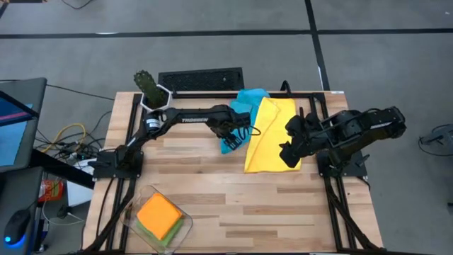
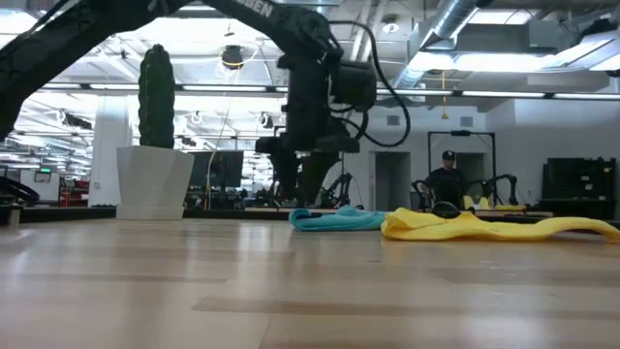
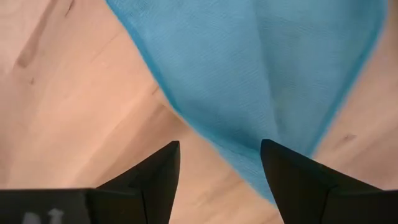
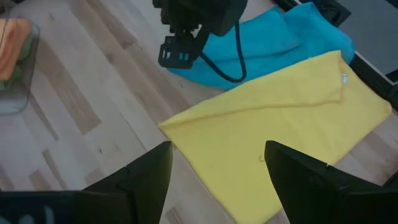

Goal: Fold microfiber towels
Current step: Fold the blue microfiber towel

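A light blue towel (image 1: 251, 98) lies crumpled at the table's far middle; one end reaches toward the near side under my left gripper (image 1: 228, 134). That gripper points down, open, just above this end (image 3: 249, 74), touching nothing. A yellow towel (image 1: 272, 131) lies spread flat to the blue one's right, partly over it. My right gripper (image 4: 217, 146) hangs open, high over the yellow towel's near right part (image 4: 273, 130). An orange towel (image 1: 159, 214) sits folded on a green one (image 1: 177, 230) in a clear container at the near left.
A green cactus (image 1: 147, 83) in a white pot (image 2: 155, 179) stands at the far left corner. A black grille-like object (image 1: 200, 79) lies beyond the far edge. A person (image 2: 448, 179) stands in the room behind. Bare wood (image 1: 269, 205) spans the near middle and right.
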